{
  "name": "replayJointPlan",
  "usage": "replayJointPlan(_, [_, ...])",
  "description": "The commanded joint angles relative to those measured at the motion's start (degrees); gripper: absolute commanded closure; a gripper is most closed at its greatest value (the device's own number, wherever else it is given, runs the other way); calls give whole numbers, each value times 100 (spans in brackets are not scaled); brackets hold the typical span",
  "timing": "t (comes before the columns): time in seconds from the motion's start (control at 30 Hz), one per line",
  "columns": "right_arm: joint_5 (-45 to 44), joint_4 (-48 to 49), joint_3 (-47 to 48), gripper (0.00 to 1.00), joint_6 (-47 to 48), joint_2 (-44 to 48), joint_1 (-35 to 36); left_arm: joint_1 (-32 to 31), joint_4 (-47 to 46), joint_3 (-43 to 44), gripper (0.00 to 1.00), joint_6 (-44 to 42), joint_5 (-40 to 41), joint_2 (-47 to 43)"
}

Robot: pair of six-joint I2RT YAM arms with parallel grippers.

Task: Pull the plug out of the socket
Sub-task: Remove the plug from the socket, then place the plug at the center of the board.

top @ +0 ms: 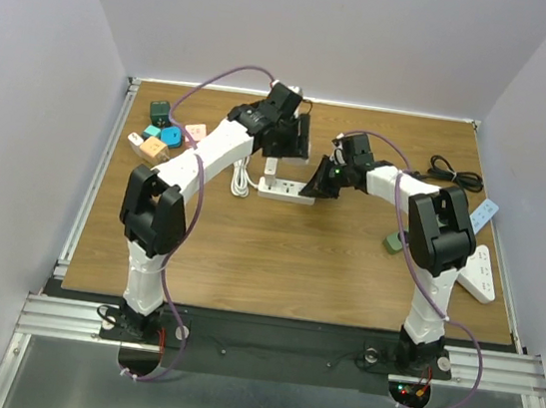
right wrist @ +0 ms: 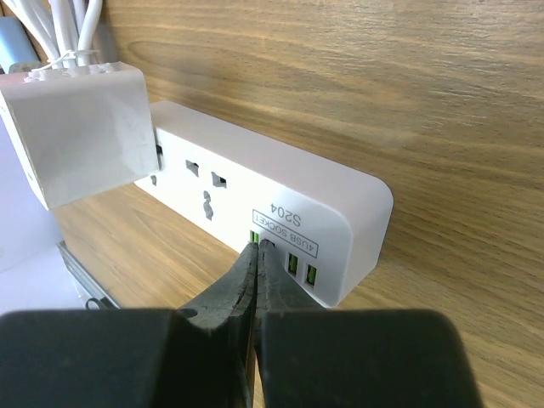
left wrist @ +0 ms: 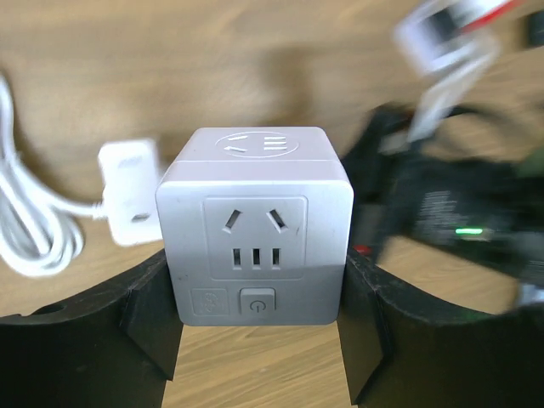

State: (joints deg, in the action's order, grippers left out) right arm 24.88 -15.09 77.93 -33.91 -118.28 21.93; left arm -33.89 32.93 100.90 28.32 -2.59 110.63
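A white cube plug adapter (left wrist: 255,225) with a power button sits between my left gripper's (left wrist: 255,316) black fingers (left wrist: 151,316), which are shut on its sides. In the top view my left gripper (top: 277,159) is raised behind the white power strip (top: 287,189). The right wrist view shows another white adapter at the strip's (right wrist: 280,200) far end; its prongs are hidden. My right gripper (right wrist: 257,251) is shut, its tips pressed on the strip's USB end. It also shows in the top view (top: 328,183).
The strip's white coiled cable (top: 242,175) lies to its left. Several coloured adapters (top: 161,134) sit at the back left. A black cable (top: 455,174), two more white strips (top: 480,274) and a green adapter (top: 394,242) lie on the right side.
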Motion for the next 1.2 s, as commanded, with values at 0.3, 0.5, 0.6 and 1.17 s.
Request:
replayJointPlan(0.3, [-2067, -1497, -665, 100, 790, -1268, 65, -68, 909, 2277, 100, -380, 838, 65])
replayJointPlan(0.5, [-2049, -1497, -639, 100, 807, -1250, 74, 970, 672, 1750, 100, -485, 1384, -463])
replayJointPlan(0.6, [-2023, -1488, -630, 99, 807, -1250, 65, 1340, 417, 1231, 100, -538, 1226, -560])
replayJointPlan(1.17, [-1970, -1497, -604, 100, 851, -1198, 74, 2808, -541, -18, 100, -775, 750, -68])
